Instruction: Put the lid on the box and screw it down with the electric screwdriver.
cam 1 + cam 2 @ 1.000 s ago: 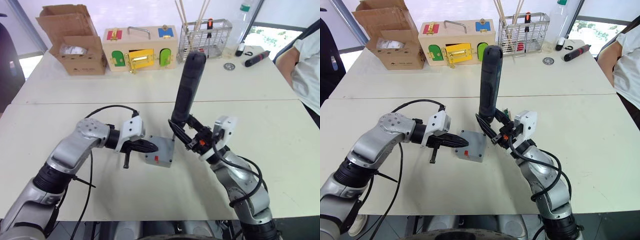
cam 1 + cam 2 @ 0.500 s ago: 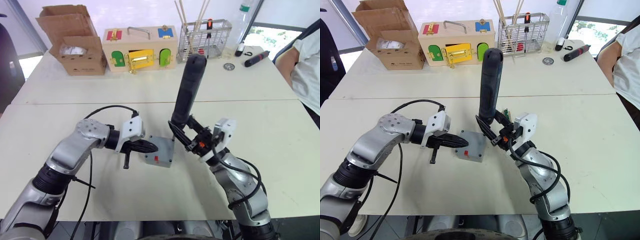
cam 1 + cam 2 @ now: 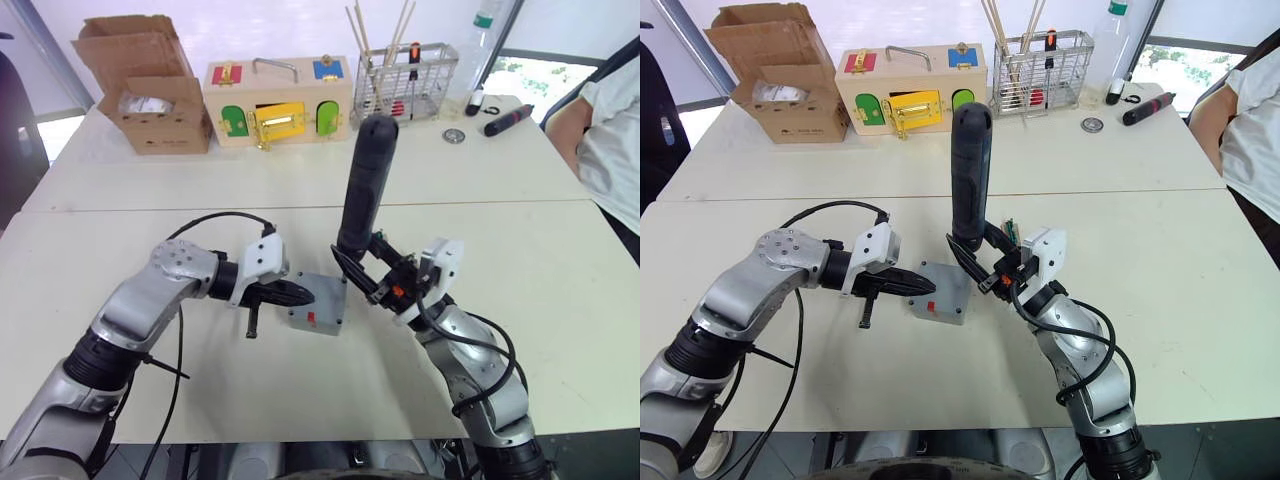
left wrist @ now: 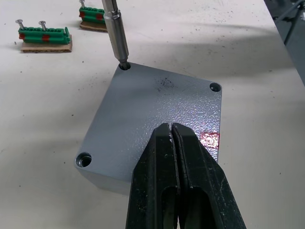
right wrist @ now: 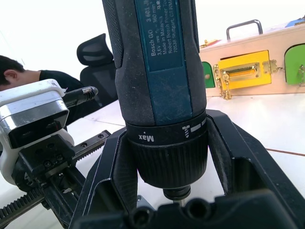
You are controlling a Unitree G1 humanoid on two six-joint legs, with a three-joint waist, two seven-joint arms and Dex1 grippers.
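The grey box sits on the white tabletop with the lid already lying flat on top of it, a small red mark showing on the box's side. The left hand, its two black fingers pressed together, rests its tips on the lid near the edge above the red mark. The right hand pinches the electric screwdriver around its lower collar, holding the dark tool nearly upright just beside the box. The screwdriver's thin metal bit stands in one corner hole of the lid; two other corner holes of the lid in the left wrist view are open. Near the box, on the side of the bit, lie two small green strips holding screws. Well beyond the box stand a wooden box with coloured doors, a brown cardboard box and a wire basket.
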